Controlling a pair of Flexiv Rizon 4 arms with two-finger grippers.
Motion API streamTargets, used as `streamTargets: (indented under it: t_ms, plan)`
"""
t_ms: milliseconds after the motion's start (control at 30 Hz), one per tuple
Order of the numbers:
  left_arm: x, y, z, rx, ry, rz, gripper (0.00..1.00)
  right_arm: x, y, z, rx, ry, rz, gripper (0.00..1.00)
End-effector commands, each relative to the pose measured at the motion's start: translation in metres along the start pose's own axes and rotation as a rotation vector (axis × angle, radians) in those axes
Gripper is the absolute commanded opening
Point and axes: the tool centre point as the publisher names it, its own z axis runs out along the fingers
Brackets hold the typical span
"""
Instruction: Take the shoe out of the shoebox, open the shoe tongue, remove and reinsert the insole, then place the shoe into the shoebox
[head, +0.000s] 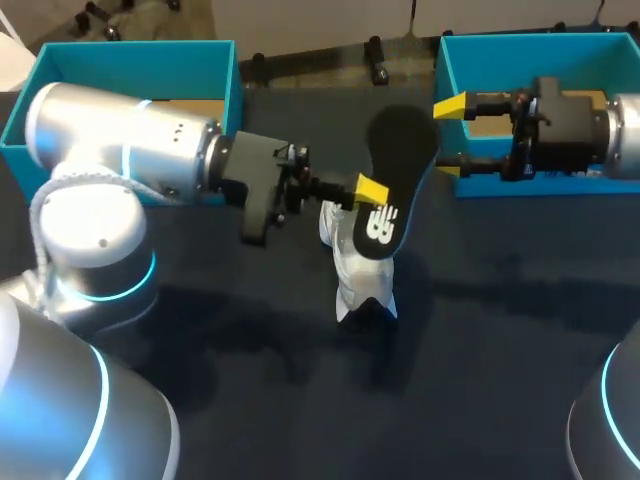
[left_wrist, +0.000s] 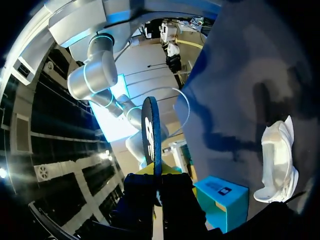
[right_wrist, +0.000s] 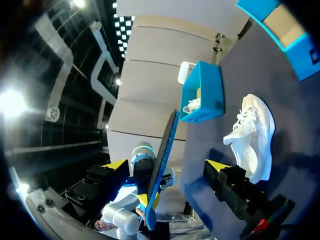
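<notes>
A black insole (head: 397, 165) hangs in the air above the table, and my left gripper (head: 368, 190) is shut on its heel end. In the left wrist view the insole (left_wrist: 151, 132) stands edge-on out of that gripper (left_wrist: 156, 175). My right gripper (head: 449, 140) is open at the insole's toe end. In the right wrist view the insole (right_wrist: 167, 142) runs between the right gripper's (right_wrist: 166, 167) spread yellow tips, and neither tip touches it. The white shoe (head: 360, 270) (left_wrist: 277, 160) (right_wrist: 252, 132) lies on the dark table under the insole, also visible beside each gripper.
An open blue shoebox (head: 225, 75) stands at the back left behind my left arm. A second blue shoebox (head: 445, 70) stands at the back right, right behind my right gripper. The dark table (head: 480, 380) stretches in front of the shoe.
</notes>
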Motion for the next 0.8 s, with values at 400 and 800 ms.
streamTargets:
  t_ms: [400,800]
  plan:
    - [0.015,0.034,0.018,-0.018,0.022,0.024,0.00,0.005,-0.002,0.008,0.015,-0.018,0.013,0.44]
    - [0.019,0.042,0.022,-0.056,0.032,0.033,0.00,0.002,0.000,0.016,0.027,-0.001,0.011,0.36]
